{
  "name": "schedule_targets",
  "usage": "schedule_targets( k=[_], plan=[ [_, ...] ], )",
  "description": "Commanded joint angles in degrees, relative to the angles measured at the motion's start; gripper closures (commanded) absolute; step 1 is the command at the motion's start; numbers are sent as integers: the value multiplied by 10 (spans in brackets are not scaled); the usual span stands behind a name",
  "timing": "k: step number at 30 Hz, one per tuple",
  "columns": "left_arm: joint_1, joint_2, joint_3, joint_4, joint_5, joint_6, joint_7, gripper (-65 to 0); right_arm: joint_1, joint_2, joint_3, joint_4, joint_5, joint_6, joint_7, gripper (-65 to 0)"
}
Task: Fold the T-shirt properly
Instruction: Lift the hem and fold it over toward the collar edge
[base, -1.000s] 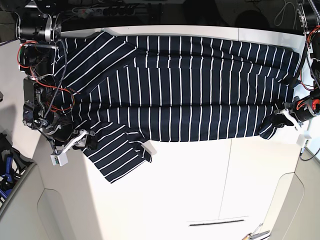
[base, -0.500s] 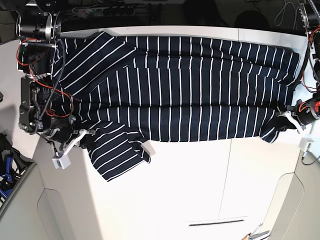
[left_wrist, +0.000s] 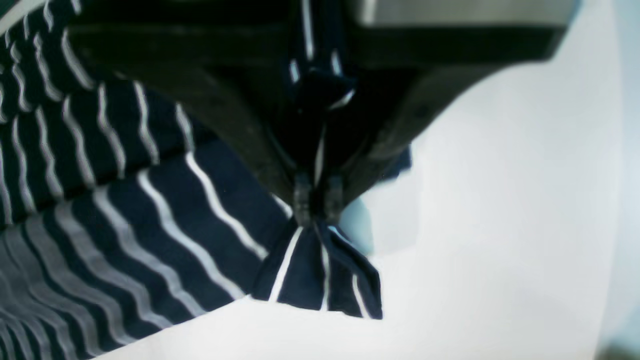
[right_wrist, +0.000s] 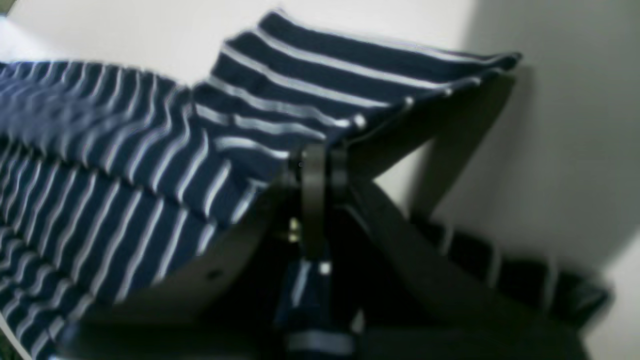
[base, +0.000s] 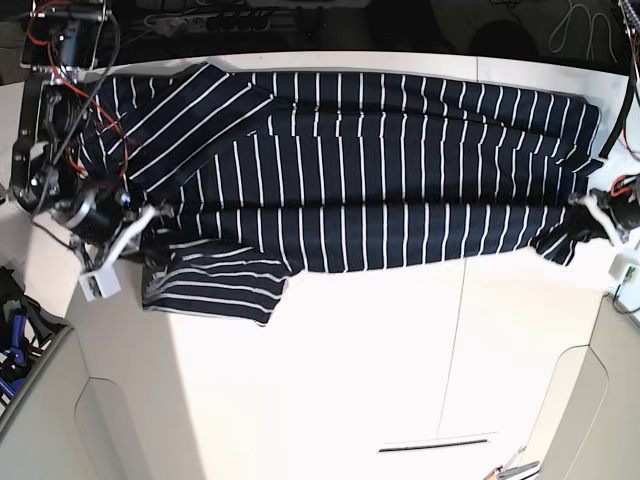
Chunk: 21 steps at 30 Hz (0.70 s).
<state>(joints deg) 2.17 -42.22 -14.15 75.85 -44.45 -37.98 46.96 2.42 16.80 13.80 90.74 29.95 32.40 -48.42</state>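
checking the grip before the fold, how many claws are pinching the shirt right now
2. The right claw is shut on the T-shirt by its lower sleeve, at the base view's left. The left claw is shut on the hem corner at that view's right.

Dark navy white-striped T-shirt (base: 380, 170), spread flat across table, near sleeve lifted, hem corner pinched

Both wrist views are blurred. In the left wrist view the shirt (left_wrist: 150, 200) runs off the left edge, and the left claw (left_wrist: 316, 200) hides the fabric bunched behind its tips. In the right wrist view the right claw (right_wrist: 315, 175) covers the pinched cloth. Small objects at the base view's bottom edge are too small to identify.
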Motion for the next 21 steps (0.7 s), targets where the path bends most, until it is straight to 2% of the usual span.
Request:
schedule_targets(
  k=[1, 6, 11, 21],
  plan=[
    [-1, -16, -19, 9, -5, 0, -8, 0, 0, 7, 10, 25, 16, 4, 11, 0],
    [30, -16, -67, 9, -5, -5, -8, 0, -43, 7, 31, 86, 53, 4, -8, 0],
    [45, -16, -82, 12, -10, -7, -2, 0, -81, 7, 36, 128, 61, 4, -14, 0],
    [64, -16, -83, 57, -81, -13, 93, 0, -156, 7, 54, 186, 61, 4, -13, 0]
  ],
)
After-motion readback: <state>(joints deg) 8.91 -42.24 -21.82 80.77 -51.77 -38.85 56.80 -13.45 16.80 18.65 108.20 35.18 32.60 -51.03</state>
